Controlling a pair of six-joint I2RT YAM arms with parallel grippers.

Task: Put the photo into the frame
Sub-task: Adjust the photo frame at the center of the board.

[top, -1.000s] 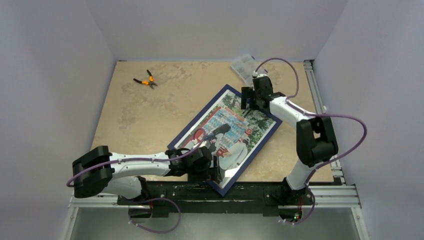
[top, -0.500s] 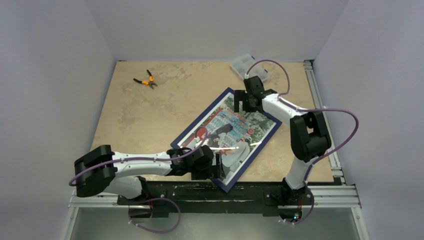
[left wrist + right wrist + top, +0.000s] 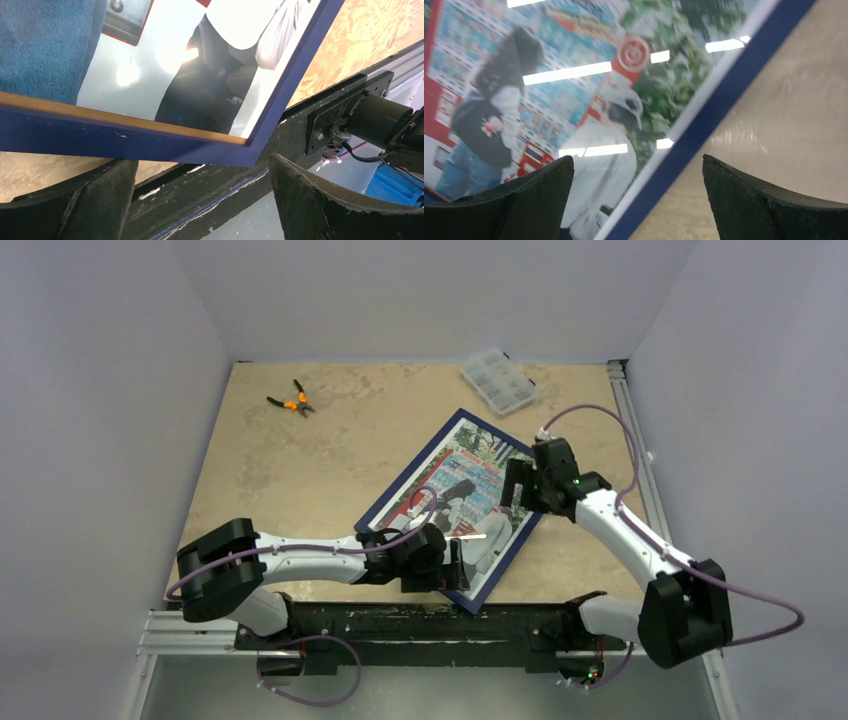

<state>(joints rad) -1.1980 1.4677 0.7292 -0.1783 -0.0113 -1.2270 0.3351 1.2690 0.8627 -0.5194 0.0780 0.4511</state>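
Observation:
The dark blue frame [image 3: 409,471] lies slanted on the table with the photo [image 3: 465,485] showing behind its pane. Its near corner overhangs the table's front edge. My left gripper [image 3: 455,565] is open at that near corner. In the left wrist view the blue rail [image 3: 125,140] crosses just above the gripper [image 3: 200,164], with the photo [image 3: 150,60] beyond. My right gripper [image 3: 513,495] is open above the frame's right rail. In the right wrist view the gripper [image 3: 638,159] straddles the rail [image 3: 724,100], beside the photo [image 3: 549,75]. I cannot tell if either gripper touches the frame.
Orange-handled pliers [image 3: 290,400] lie at the far left of the table. A clear compartment box [image 3: 498,380] sits at the far right. The black mounting rail [image 3: 350,625] runs along the near edge. Grey walls close in three sides.
My right arm swung from the frame's far corner to its right rail. The frame with the photo turned and shifted a little to the right. My left gripper moved right with its near corner.

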